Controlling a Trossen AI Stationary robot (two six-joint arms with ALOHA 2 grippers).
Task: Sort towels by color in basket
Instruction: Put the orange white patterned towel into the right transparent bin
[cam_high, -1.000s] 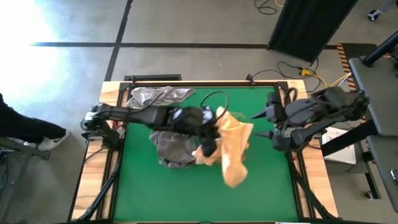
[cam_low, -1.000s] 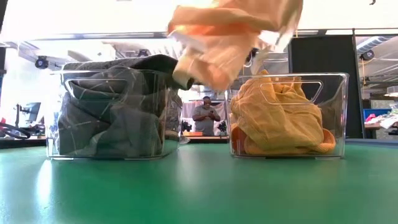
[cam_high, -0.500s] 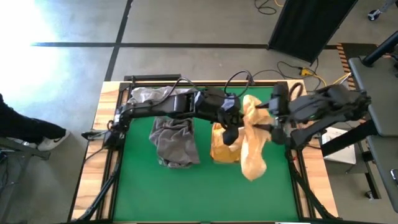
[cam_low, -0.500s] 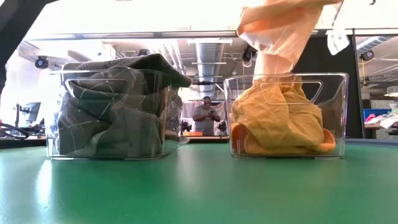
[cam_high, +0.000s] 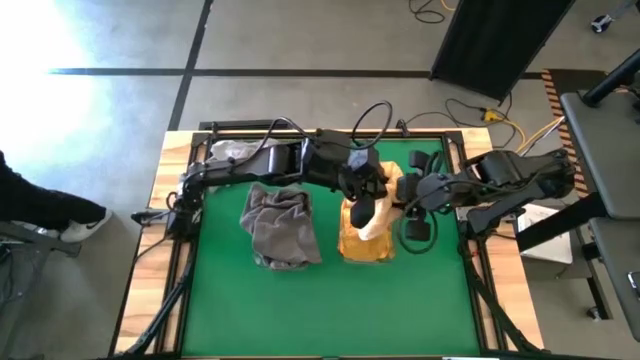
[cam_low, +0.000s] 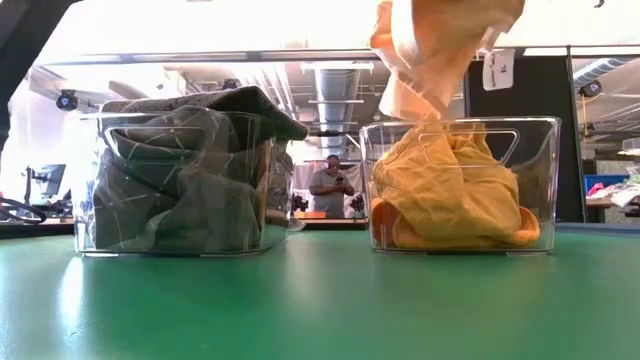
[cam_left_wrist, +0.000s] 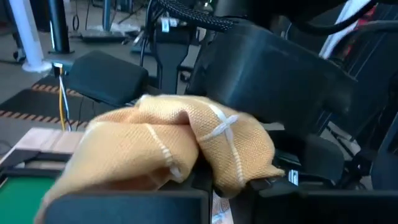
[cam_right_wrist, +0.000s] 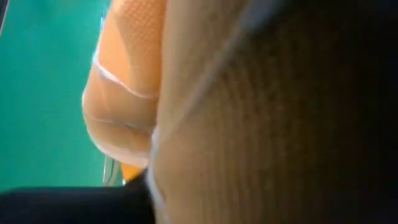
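Left gripper (cam_high: 365, 203) grasps a yellow towel (cam_low: 440, 45) above the yellow-filled basket (cam_low: 460, 185); its tag (cam_low: 497, 70) is unreadable.

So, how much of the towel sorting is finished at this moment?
Mostly done, it seems. Grey towels fill one clear basket and yellow towels the other basket. In hand: the left gripper holds one more yellow towel over the yellow basket, with the right gripper beside it. Left to do: dropping that towel, and a grey cloth at the table's back corner.
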